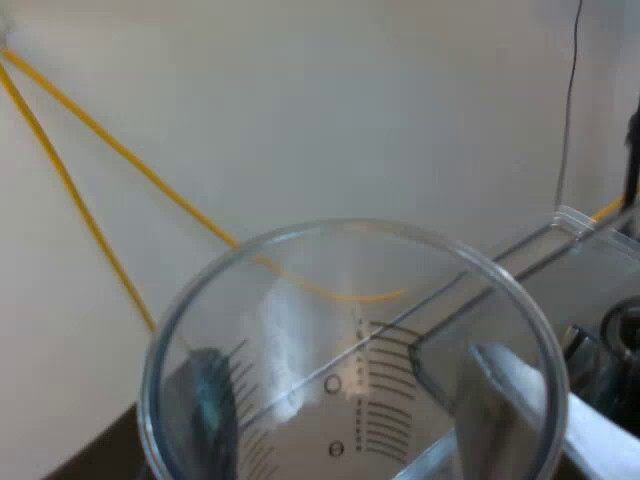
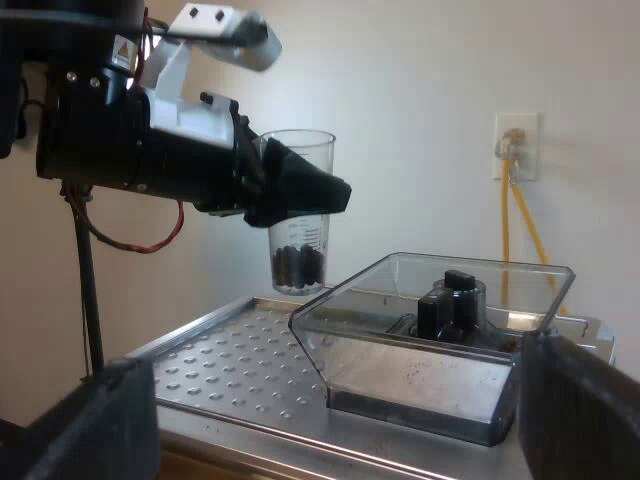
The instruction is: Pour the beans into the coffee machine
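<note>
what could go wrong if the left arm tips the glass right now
1. The measuring glass in the left gripper hangs upright over the machine's dimpled metal top, beside the bean hopper rather than over it. Tipped here, the beans would likely scatter on the metal.
2. The glass's base looks about level with the hopper's rim, so crossing over without lifting might knock it.

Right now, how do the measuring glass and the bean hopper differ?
The measuring glass is tall, round and held aloft; the bean hopper is low, angular and sits on the machine. The measuring glass holds some dark beans; the bean hopper looks nearly bare. Both are see-through.
</note>
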Robot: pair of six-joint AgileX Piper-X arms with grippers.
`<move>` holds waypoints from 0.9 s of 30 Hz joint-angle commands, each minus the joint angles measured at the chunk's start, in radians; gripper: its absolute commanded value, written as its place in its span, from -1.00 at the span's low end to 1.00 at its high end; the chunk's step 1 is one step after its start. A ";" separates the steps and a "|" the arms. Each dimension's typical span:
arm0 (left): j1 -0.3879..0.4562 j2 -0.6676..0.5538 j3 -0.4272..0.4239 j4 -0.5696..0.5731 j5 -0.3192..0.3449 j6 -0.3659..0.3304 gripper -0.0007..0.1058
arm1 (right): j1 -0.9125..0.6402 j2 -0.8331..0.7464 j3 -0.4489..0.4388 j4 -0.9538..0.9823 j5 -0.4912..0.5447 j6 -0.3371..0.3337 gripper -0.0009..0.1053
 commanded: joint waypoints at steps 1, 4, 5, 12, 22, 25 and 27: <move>-0.020 -0.010 -0.010 -0.022 -0.014 0.196 -0.57 | 0.001 -0.005 -0.009 -0.014 0.000 -0.014 0.50; -0.042 -0.010 -0.010 -0.044 -0.058 0.279 -0.57 | 0.001 -0.005 -0.009 -0.009 0.000 -0.014 0.50; -0.051 -0.007 -0.010 -0.060 -0.074 0.310 -0.57 | 0.001 -0.005 -0.009 -0.003 0.000 -0.014 0.50; -0.086 -0.005 -0.010 -0.110 -0.096 0.494 -0.57 | 0.001 -0.005 -0.009 0.020 -0.005 -0.014 0.50; -0.117 -0.005 -0.008 -0.153 -0.135 0.910 -0.57 | 0.001 -0.005 -0.009 0.020 -0.004 -0.014 0.50; -0.117 -0.005 -0.007 -0.153 -0.141 0.975 -0.57 | 0.001 -0.005 -0.009 0.020 -0.004 -0.014 0.50; -0.117 0.006 -0.007 -0.164 -0.141 1.022 -0.57 | 0.001 -0.005 -0.009 0.020 -0.004 -0.014 0.50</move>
